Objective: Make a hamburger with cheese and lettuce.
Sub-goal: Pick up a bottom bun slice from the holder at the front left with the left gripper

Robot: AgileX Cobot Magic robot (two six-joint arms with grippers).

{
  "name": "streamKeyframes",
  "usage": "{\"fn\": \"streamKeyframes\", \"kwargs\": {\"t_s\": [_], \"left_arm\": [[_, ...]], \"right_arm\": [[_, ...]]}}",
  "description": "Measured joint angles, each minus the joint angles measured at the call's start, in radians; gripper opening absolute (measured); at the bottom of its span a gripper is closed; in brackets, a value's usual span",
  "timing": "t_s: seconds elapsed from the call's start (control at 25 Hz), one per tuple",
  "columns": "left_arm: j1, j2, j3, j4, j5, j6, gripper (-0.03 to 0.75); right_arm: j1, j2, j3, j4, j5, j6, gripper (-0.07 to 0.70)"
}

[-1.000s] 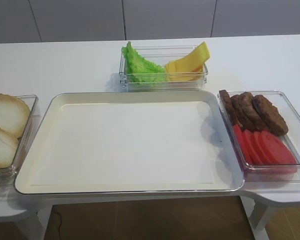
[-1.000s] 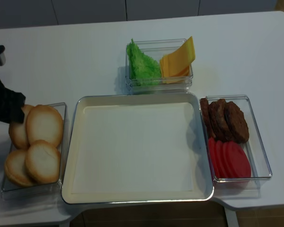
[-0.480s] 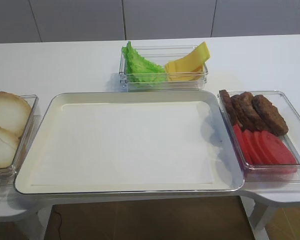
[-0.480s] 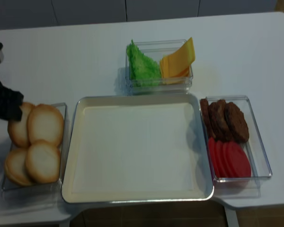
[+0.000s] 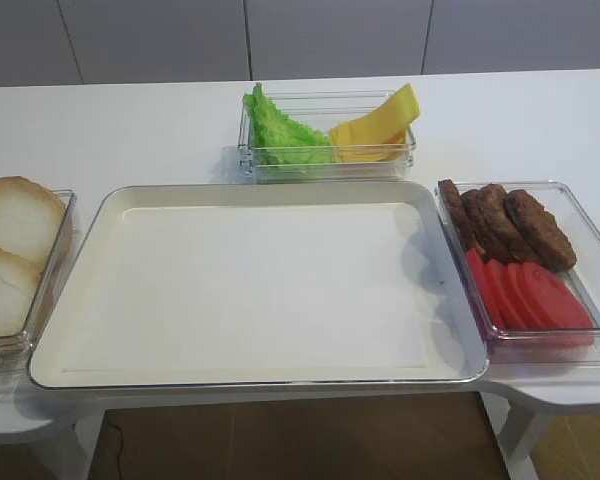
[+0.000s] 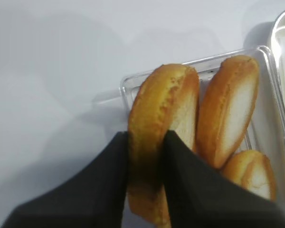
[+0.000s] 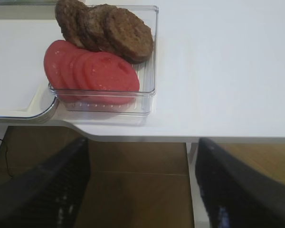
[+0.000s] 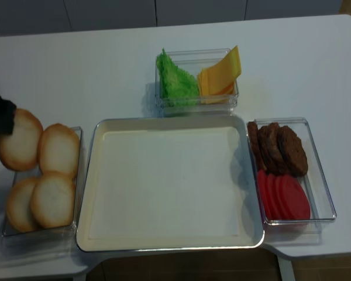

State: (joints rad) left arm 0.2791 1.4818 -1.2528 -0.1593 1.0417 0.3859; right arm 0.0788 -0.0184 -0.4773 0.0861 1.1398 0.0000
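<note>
My left gripper (image 6: pixel 146 156) is shut on the crust edge of one hamburger bun half (image 6: pixel 161 109), held on edge above the far corner of the clear bun container (image 6: pixel 128 81). From overhead this bun (image 8: pixel 19 140) hangs past the container's left rim under the black gripper (image 8: pixel 0 114). Three more bun halves (image 8: pixel 58 149) lie in the container. The lettuce (image 8: pixel 175 79) and the cheese (image 8: pixel 219 73) share a clear box behind the tray. My right gripper (image 7: pixel 142 190) stands open with nothing in it, over the floor by the table's front edge.
A large cream tray (image 8: pixel 164 175) fills the middle of the white table. On its right a clear container (image 8: pixel 324 175) holds dark patties (image 8: pixel 278 146) and red tomato slices (image 8: pixel 284 196). The table's front edge (image 7: pixel 190 137) lies just ahead of my right gripper.
My left gripper has closed on the back-left bun half and lifted it up and to the left, out of the stack. The other buns have settled slightly.
</note>
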Motion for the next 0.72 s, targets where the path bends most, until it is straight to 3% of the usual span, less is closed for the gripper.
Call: {"fn": "streamKeyframes", "kwargs": {"t_s": [0.44,0.6,0.72], "left_arm": [[0.000,-0.166,0.000,0.032,0.008,-0.113,0.157],[-0.004,-0.224,0.000,-0.106,0.021,-0.098,0.157],[-0.056,-0.245,0.000,-0.254,0.058,-0.026,0.157]], "right_arm": [[0.000,0.000,0.000,0.000,0.000,0.000,0.540],[0.000,0.000,0.000,0.000,0.000,0.000,0.540],[0.000,0.000,0.000,0.000,0.000,0.007,0.540]]}}
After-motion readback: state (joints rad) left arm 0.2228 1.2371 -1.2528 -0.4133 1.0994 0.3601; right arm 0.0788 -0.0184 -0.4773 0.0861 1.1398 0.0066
